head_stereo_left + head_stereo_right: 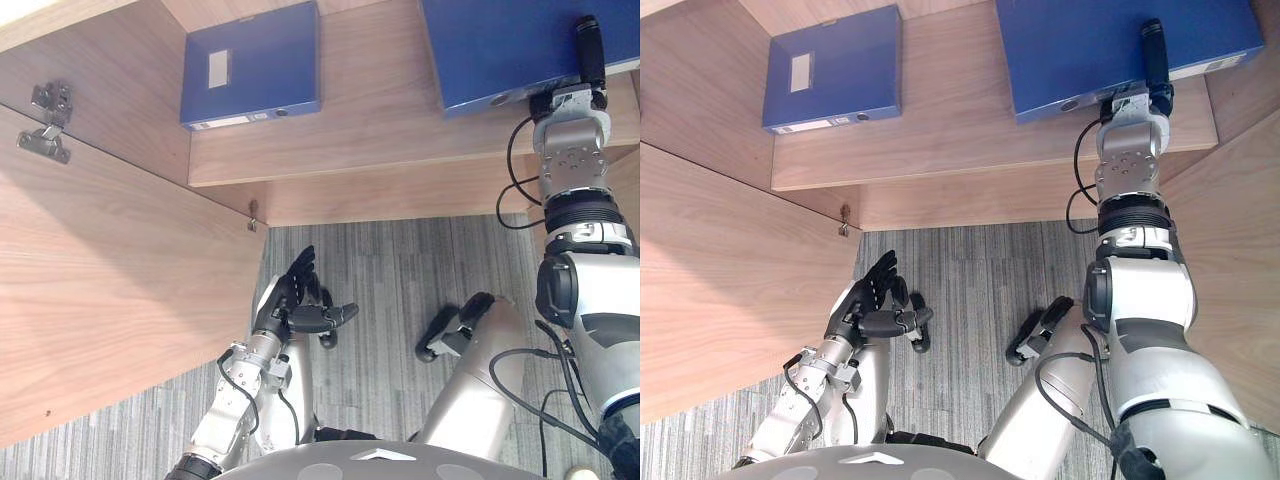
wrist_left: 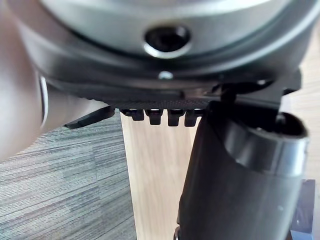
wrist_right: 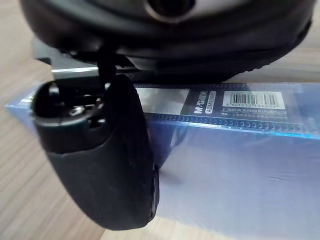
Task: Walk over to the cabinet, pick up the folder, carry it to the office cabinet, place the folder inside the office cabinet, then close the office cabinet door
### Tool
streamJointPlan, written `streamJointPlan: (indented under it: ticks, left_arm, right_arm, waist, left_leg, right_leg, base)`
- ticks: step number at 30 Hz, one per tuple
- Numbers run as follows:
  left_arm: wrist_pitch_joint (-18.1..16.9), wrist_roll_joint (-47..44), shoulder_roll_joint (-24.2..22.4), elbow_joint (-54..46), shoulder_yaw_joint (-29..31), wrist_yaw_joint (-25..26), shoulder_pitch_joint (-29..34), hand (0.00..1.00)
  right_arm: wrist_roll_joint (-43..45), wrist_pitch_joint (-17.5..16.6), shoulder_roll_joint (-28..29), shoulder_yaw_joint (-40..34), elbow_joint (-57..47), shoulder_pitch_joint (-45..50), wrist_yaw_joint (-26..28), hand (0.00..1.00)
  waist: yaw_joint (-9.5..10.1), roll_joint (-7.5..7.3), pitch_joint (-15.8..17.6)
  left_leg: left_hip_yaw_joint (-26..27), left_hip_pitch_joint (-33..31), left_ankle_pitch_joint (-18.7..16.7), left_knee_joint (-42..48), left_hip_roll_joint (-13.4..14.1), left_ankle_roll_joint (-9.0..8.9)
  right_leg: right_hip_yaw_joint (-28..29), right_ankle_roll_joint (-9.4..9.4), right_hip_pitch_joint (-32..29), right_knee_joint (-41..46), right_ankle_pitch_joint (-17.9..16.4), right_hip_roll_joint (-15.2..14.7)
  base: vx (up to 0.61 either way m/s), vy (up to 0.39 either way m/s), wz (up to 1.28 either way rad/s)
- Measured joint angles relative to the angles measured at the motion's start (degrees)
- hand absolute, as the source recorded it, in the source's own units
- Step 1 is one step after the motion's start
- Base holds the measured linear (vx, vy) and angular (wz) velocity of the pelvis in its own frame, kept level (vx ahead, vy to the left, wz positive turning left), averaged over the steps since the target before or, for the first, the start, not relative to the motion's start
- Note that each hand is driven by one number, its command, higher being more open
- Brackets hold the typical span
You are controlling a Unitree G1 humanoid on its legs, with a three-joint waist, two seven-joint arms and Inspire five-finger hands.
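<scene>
While in the right hand (image 1: 1156,60) — a glossy, deep-blue folder (image 1: 1080,45).

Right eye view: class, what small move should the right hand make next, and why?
Probably lift the thumb and draw the right hand back: the folder already lies over the shelf, about as deep as the second folder, with the thumb on top, and the cabinet door stands open.
</scene>
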Motion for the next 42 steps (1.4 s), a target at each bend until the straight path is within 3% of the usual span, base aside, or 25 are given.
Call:
streamJointPlan:
  ticks: [5, 11, 18, 25, 28, 42]
  left_arm:
    - [0.52, -0.26, 0.04, 0.12, -0.01, -0.54, 0.05, 1.0]
    - [1.22, -0.26, 0.06, 0.87, -0.27, -1.3, 0.27, 1.0]
    - [1.82, -0.26, 0.52, 1.29, -1.15, -1.77, 0.54, 1.0]
    - [2.28, -0.26, 0.56, 1.27, -1.14, -2.14, 1.45, 1.0]
    - [2.39, -0.26, 0.56, 1.22, -1.25, -2.81, 2.04, 1.0]
    - [2.51, -0.26, 0.58, 1.21, -1.25, -2.93, 2.61, 1.0]
  right_arm:
    - [0.01, -0.13, 0.0, -1.07, -0.22, 0.04, 0.0, 0.0]
    - [0.05, -0.8, 0.0, -2.26, -1.34, 0.05, -0.01, 0.0]
    - [0.11, -1.14, 0.0, -4.23, -1.76, 0.1, -0.1, 0.0]
    - [0.12, -1.14, -0.35, -4.43, -1.81, 0.12, -0.41, 0.0]
    - [0.11, -1.08, -1.58, -4.29, -1.81, 0.09, -0.73, 0.0]
    - [0.08, -0.85, -2.61, -2.22, -1.74, 0.1, -1.03, 0.0]
  waist:
    - [-0.05, 0.4, -0.05]
    - [0.01, 2.63, 0.13]
    - [0.03, 3.92, 0.17]
    - [0.06, 4.29, 0.1]
    - [0.12, 5.75, 0.3]
    - [0.15, 5.96, 0.27]
  left_leg:
    - [0.34, 0.87, 0.27, -1.08, -0.69, -0.02]
    - [0.95, 3.21, 0.88, -3.97, -1.32, -0.12]
    - [1.69, 5.79, 1.26, -7.15, -1.83, -0.2]
    - [3.3, 8.09, 1.32, -9.3, -1.9, -0.07]
    - [3.33, 9.1, 1.44, -10.25, -1.91, 0.17]
    - [4.04, 10.49, 1.63, -11.98, -2.04, 0.47]
  right_leg:
    - [0.0, -0.17, 0.6, -0.54, 0.09, -0.55]
    - [-0.63, 0.17, 2.88, -2.85, 0.31, -0.77]
    - [-1.61, 0.95, 5.61, -6.08, 0.9, -0.76]
    - [-1.83, 1.73, 7.74, -8.78, 1.59, -0.78]
    - [-2.81, 2.16, 9.69, -10.13, 1.91, -0.84]
    - [-3.2, 2.38, 10.91, -11.55, 2.14, -0.9]
  base:
    - [0.02, -0.002, 0.04]
    - [0.03, -0.004, 0.02]
    - [0.06, 0.011, 0.01]
    - [0.06, 0.03, -0.01]
    - [0.03, 0.024, 0.06]
    - [0.0, 0.002, 0.0]
